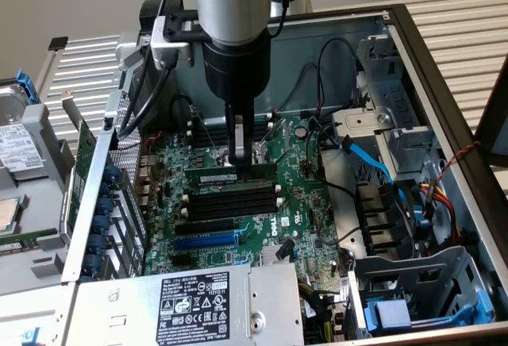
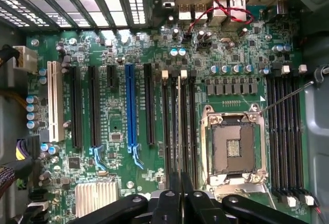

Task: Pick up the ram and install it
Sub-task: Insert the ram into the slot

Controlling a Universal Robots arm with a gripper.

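Gripper point(image 1: 238, 154) stood low inside open case point(image 1: 444, 84) - fingers clenched on upper edge of ram point(image 1: 216, 174). Ram stood on edge, lengthwise along memory slot near middle of motherboard point(image 1: 305, 219), just beside empty black slots point(image 1: 230, 201) of same bank. Wrist view: ram seen edge-on between fingers, CPU socket point(image 2: 234, 147) alongside bank. Whether ram fully seated - could not tell. Power supply point(image 1: 190, 302) lay along one motherboard edge.
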